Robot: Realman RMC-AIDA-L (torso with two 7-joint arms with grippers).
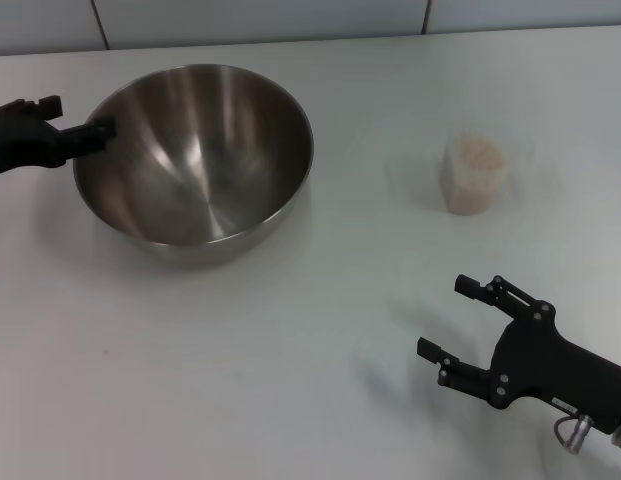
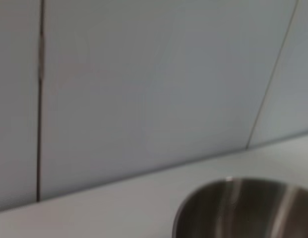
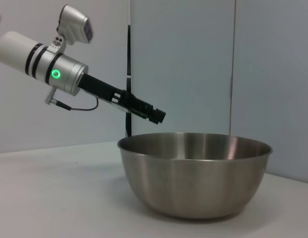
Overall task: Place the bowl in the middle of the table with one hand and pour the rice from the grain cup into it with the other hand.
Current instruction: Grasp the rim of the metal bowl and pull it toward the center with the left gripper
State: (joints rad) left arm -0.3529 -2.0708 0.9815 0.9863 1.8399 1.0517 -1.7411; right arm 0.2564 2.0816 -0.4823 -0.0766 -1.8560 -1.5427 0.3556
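Lab: bare white table [image 1: 240, 380], panelled wall [image 3: 183, 64]

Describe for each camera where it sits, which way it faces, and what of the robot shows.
Head view: high on the robot, looking forward and down at the table, bowl and grain cup; shows the left gripper at the bowl's rim and the open right gripper.
Left wrist view: faces the back wall over the bowl's rim; no robot parts.
Right wrist view: low, side-on to the bowl; shows the left arm.
All three share the bowl.
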